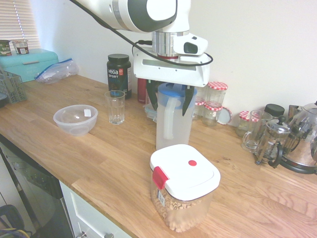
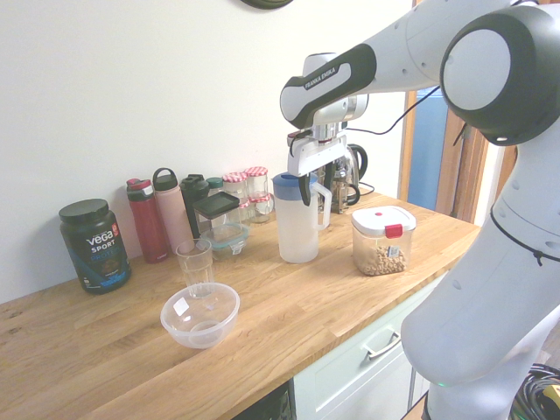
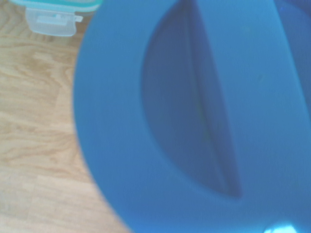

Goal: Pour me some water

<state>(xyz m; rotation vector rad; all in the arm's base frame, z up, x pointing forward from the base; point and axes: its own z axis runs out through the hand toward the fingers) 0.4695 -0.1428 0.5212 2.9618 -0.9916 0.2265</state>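
first exterior view: gripper (image 1: 170,101) spread wide, pointing straight down, straddling the handle of the jug (image 1: 174,119), grasping nothing yet. jug upright on the counter (image 1: 99,153), directly beneath; empty glass (image 1: 115,106) well apart, toward the bowl (image 1: 75,119).

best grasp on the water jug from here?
Grip the jug by its side handle, coming straight down. It stands upright, and the open pincer hangs above with fingers either side of the handle. The side handle probably suits this approach from above.
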